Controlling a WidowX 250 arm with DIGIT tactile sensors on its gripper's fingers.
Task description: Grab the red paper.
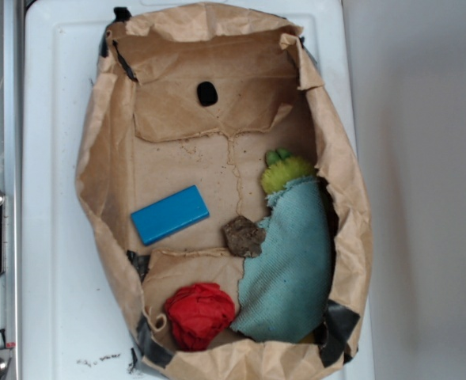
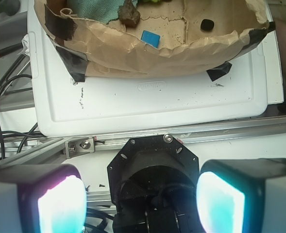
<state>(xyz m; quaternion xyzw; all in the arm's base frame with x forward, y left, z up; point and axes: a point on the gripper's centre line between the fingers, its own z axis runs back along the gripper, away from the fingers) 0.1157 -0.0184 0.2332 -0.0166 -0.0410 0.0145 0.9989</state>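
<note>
The red paper (image 1: 199, 315), a crumpled ball, lies in the near left corner of the open brown paper bag (image 1: 106, 150) in the exterior view. It rests against the teal cloth (image 1: 292, 257). In the wrist view the bag's wall (image 2: 133, 53) hides the paper. My gripper (image 2: 142, 204) is open, well back from the bag and over the robot's black base (image 2: 152, 170). Its two glowing pads (image 2: 62, 206) stand wide apart with nothing held between them. The exterior view does not show the gripper.
Inside the bag lie a blue block (image 1: 169, 214), a brown lump (image 1: 243, 236), a yellow-green toy (image 1: 284, 170) and a small black item (image 1: 206, 93). The bag sits on a white tray (image 2: 152, 104). An aluminium rail (image 2: 220, 131) and cables (image 2: 7, 97) run beside the base.
</note>
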